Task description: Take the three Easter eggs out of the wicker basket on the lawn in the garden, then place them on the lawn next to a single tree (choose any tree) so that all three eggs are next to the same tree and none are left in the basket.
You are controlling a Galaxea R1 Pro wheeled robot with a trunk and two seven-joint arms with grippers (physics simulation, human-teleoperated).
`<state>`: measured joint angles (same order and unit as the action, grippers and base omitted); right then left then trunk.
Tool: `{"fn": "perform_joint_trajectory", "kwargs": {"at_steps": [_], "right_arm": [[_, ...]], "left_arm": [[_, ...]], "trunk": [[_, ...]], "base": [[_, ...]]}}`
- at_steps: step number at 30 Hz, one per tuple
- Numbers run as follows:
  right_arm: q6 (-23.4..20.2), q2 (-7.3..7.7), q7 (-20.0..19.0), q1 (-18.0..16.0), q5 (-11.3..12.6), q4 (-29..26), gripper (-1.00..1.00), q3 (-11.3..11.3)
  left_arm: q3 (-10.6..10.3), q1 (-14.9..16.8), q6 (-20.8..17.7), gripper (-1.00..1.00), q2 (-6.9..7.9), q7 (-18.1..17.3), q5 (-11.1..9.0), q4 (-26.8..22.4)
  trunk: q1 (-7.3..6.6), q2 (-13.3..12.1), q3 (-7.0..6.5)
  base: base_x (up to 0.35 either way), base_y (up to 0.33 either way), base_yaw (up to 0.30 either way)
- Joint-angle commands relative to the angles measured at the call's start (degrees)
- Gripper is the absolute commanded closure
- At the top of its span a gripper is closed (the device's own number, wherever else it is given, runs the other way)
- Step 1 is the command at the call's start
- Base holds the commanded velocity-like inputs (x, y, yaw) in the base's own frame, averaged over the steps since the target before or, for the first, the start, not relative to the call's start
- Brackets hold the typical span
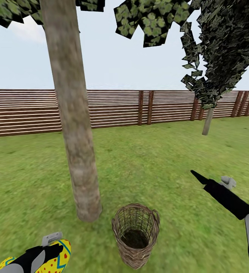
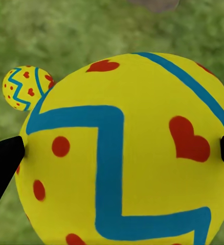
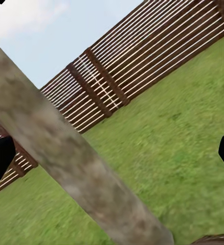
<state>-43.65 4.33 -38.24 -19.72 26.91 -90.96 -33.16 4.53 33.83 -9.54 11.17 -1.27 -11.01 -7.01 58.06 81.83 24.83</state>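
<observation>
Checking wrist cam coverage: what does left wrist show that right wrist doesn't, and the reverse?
Left wrist alone: a big yellow egg clamped between the left claw's dark fingers, plus a second, smaller-looking egg lying on the grass beyond it.

Right wrist alone: the thick tree trunk crossing the frame, the slatted fence, sky, and a sliver of basket rim at the edge. The right claw's finger tips sit wide apart with nothing between them.

Both: green lawn behind, black finger tips at the frame sides.
</observation>
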Motion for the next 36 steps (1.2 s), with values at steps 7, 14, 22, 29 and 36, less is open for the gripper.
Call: {"fn": "perform_joint_trajectory", "kwargs": {"at_steps": [7, 14, 22, 29, 36], "right_arm": [[-0.4, -0.16, -0.1, 0.0, 0.2, 0.1, -1.0, -0.3], [-0.5, -0.28, -0.1, 0.0, 0.2, 0.1, -1.0, -0.4], [-0.6, -0.16, -0.1, 0.0, 0.2, 0.1, -1.0, -0.3], [-0.5, -0.26, -0.1, 0.0, 0.2, 0.1, -1.0, -0.3], [-0.5, -0.28, -0.2, 0.0, 0.3, 0.1, -1.0, -0.3]], "left_arm": [[0.5, 0.0, 0.3, 1.0, -0.01, -0.1, -0.2, -0.1], [0.4, 0.0, 0.8, 1.0, -0.01, 0.0, -0.1, -0.1], [0.4, 0.0, 3.0, 1.0, -0.01, 0.0, 0.0, 0.0], [0.4, 0.0, 3.1, 1.0, -0.02, 0.0, 0.0, 0.0], [0.4, 0.0, 3.1, 1.0, -0.03, 0.0, 0.0, 0.0]], "trunk": [[1.54, 2.9, 1.33], [3.08, 5.7, 2.58], [4.84, 8.9, 4.02], [6.37, 11.7, 5.27], [7.91, 14.5, 6.53]], "base": [[0.0, 0.0, 0.0], [0.0, 0.0, 0.0], [0.0, 0.0, 0.0], [0.0, 0.0, 0.0], [0.0, 0.0, 0.0]]}}
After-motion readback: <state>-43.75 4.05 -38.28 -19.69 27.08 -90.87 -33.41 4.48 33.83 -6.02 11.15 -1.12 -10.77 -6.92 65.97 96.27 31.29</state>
